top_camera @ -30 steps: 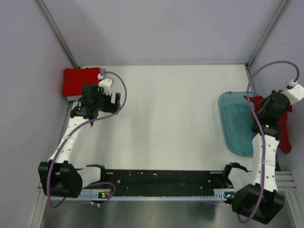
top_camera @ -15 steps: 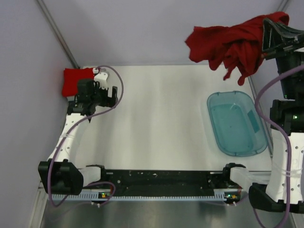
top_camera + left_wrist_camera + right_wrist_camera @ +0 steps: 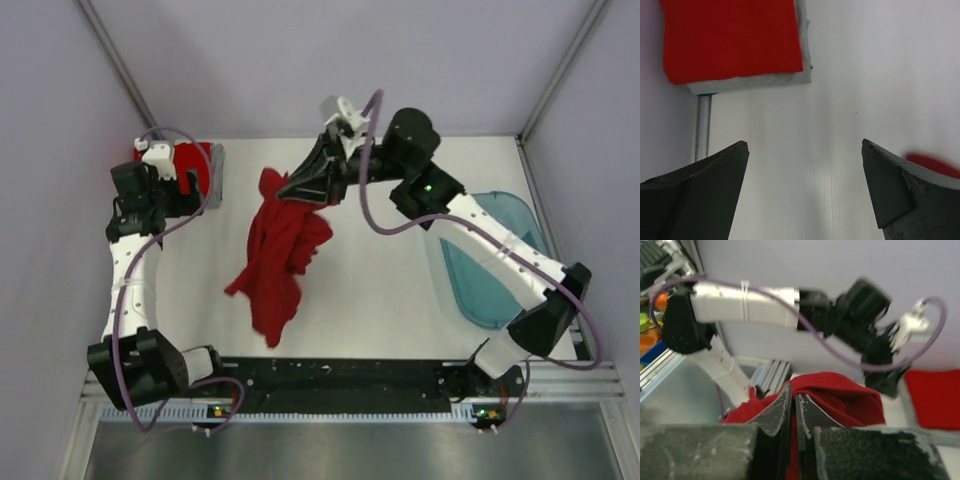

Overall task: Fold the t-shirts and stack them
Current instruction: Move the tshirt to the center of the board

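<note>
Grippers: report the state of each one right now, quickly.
Left gripper: open, holding nothing.
Right gripper: shut on the dark red t-shirt, which hangs from it unfolded.

On my feed I see a plain dark red t-shirt (image 3: 280,260) left of the translucent teal tub (image 3: 480,292), against the white table (image 3: 380,300), and farther left of the tub a plain brighter red t-shirt (image 3: 730,40) over a pale grey t-shirt (image 3: 750,84), all within lavender walls (image 3: 330,60).
</note>
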